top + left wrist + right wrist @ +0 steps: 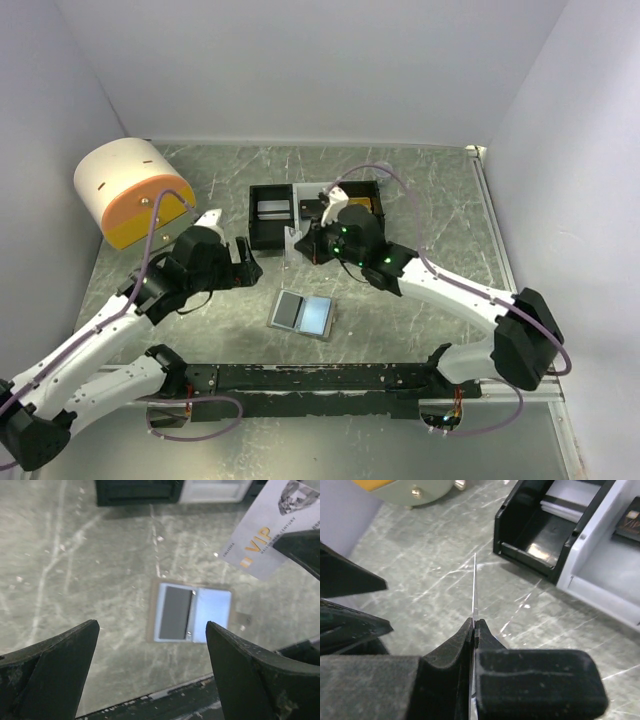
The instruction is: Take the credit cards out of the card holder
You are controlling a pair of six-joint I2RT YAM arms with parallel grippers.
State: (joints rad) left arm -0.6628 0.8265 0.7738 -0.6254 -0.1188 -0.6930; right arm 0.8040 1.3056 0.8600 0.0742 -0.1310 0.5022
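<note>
Card holder (303, 314) open flat mid-table, just short of tray (270, 215). Right gripper (474, 622) pinching VIP card (265, 530) edge-on, aloft; left gripper (152, 626) spread wide, empty. Best to hold pinch firm, lower close before release.

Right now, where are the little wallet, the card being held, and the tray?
card holder (303, 315), top external view, on its centre fold.
card (265, 535), left wrist view, on its printed face.
tray (268, 238), top external view, on its black front wall.

card (263, 536) cropped top-right, tray (135, 492) cut off
</note>
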